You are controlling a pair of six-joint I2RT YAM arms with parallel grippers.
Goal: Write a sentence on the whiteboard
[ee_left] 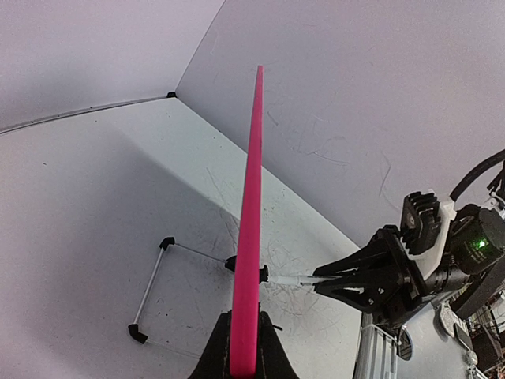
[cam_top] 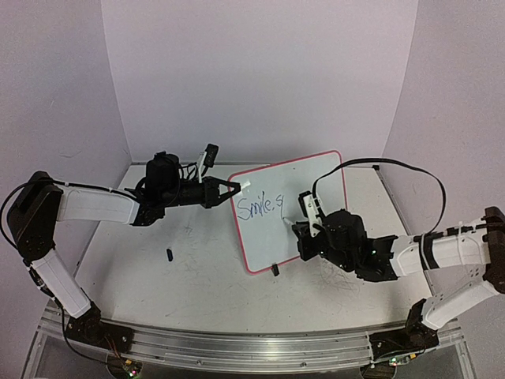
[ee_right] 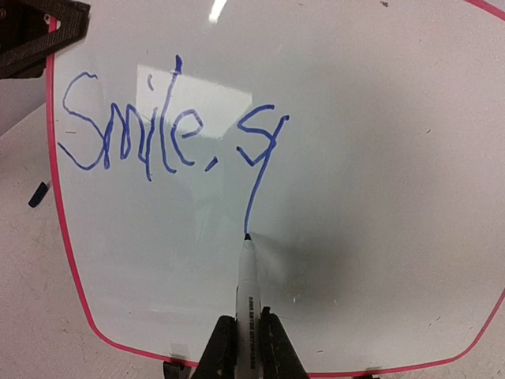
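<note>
Pinched between the closed fingers of the right gripper (ee_right: 246, 335), a marker (ee_right: 246, 276) is held with its tip touching the whiteboard (ee_right: 379, 197), at the foot of the last blue stroke. Of the sentence (ee_right: 158, 130), only "Smile, s" and one long-tailed stroke are written. The whiteboard is stood tilted on the table (cam_top: 173, 292) between the two grippers, its pink left edge clamped by the left gripper (ee_left: 245, 347).

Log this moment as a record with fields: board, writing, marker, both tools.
board: whiteboard, standing on the table
writing: sentence unfinished, blue "Smile, s" plus a long-tailed stroke
marker: tip on the board at that stroke's lower end
left tool: shut on the whiteboard's rim
right tool: shut on the marker
</note>
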